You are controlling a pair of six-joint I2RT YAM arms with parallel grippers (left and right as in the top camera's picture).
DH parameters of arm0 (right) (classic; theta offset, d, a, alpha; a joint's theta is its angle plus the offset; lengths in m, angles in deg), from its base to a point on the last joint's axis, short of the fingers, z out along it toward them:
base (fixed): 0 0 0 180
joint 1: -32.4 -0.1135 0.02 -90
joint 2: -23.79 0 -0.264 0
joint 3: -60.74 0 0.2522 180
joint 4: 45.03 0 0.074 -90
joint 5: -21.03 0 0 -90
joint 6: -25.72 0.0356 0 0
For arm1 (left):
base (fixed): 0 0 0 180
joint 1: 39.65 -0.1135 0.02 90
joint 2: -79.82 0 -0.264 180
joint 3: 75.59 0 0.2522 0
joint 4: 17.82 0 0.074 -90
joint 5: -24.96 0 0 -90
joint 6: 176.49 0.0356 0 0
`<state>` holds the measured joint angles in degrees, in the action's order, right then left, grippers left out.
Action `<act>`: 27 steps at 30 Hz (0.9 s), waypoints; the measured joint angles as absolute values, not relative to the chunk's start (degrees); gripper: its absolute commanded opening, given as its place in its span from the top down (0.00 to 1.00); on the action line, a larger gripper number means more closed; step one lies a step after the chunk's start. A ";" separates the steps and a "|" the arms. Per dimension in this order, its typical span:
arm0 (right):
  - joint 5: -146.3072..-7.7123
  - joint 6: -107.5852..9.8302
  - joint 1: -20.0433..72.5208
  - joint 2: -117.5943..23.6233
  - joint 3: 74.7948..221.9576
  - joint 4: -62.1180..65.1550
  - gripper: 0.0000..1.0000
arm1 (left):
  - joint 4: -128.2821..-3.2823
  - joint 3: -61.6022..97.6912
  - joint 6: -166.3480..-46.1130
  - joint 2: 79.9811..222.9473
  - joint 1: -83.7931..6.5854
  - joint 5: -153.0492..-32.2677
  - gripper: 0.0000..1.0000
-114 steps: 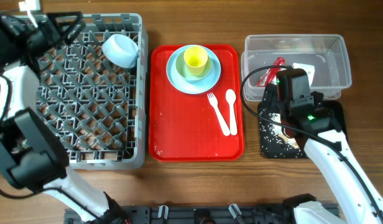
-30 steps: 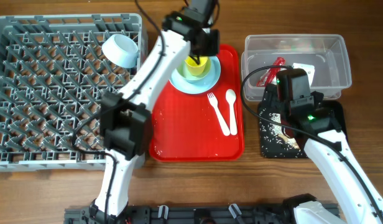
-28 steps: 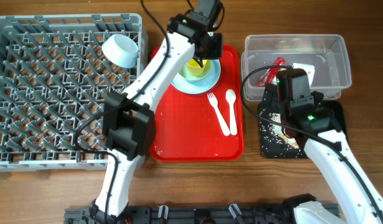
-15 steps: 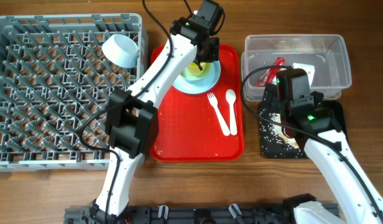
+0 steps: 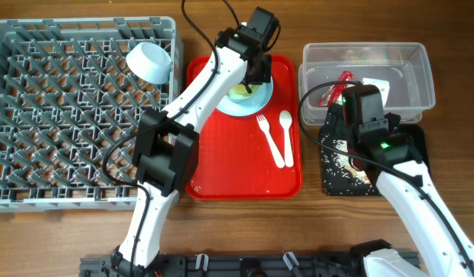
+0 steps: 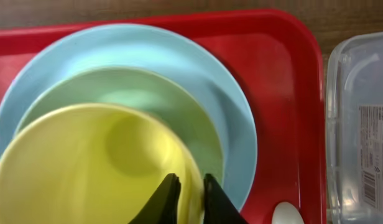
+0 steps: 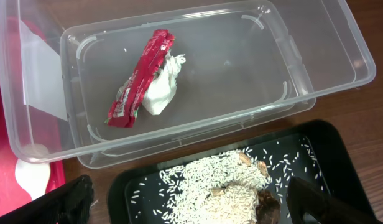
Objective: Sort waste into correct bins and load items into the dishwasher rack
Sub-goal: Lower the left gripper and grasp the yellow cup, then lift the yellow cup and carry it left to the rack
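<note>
Over the red tray [image 6: 285, 74], your left gripper [image 6: 189, 193] is pinched almost closed on the right rim of the yellow cup [image 6: 86, 168], one finger inside the wall and one outside. The cup sits in the pale green bowl [image 6: 148, 93], which sits on the light blue plate [image 6: 179, 53] at the tray's far end. The white fork [image 5: 265, 131] and spoon [image 5: 285, 127] lie side by side on the tray, near the plate. Your right gripper [image 7: 191, 208] hangs spread wide above the black tray [image 7: 328, 155], holding nothing; the rice scraps [image 7: 216, 180] are heaped in that tray. Just beyond it, the clear tub [image 7: 328, 50] holds the red wrapper [image 7: 138, 78] touching the crumpled white paper [image 7: 161, 87]. The white bowl [image 5: 150, 61] lies tilted at the far right corner of the grey rack [image 5: 37, 154].
</note>
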<state>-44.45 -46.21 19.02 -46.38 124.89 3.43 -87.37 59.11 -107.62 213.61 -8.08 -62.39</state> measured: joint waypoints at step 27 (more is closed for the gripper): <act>-44.45 -46.21 19.02 -46.38 124.89 3.45 0.00 | -88.55 58.98 -106.90 197.35 -13.89 -65.73 0.96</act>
<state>-44.45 -46.21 19.02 -46.38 124.89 3.45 -88.55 58.98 -106.90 197.35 -13.89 -65.73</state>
